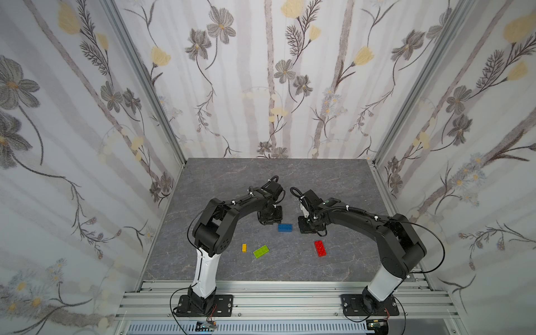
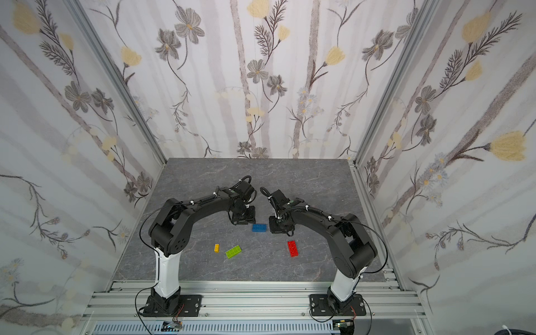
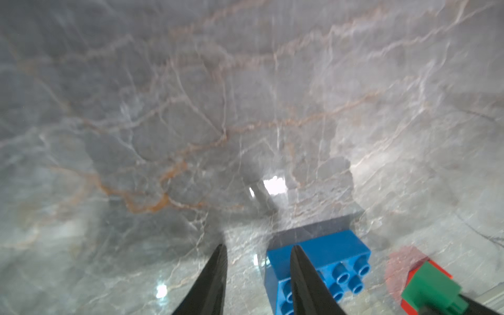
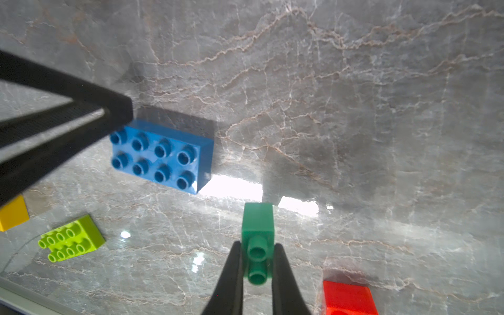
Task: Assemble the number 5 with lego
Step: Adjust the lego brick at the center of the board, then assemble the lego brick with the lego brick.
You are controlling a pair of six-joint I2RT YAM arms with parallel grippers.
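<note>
The lego lies as separate bricks on the grey marbled table, and no number 5 is in view. A blue brick (image 1: 285,227) (image 4: 163,155) rests studs up between the two wrists. My left gripper (image 3: 258,246) stands open and empty over its end, one finger (image 3: 305,275) in front of the brick (image 3: 335,253). My right gripper (image 4: 257,243) is shut on a small dark-green brick (image 4: 257,221) held above the table. Nearer the front lie a red brick (image 1: 320,248), a lime-green brick (image 1: 260,251) and a tiny yellow brick (image 1: 244,247).
Flowered cloth walls on aluminium posts close in the table on three sides. An aluminium rail (image 1: 284,293) along the front carries both arm bases. The two wrists hang close together over the table's middle.
</note>
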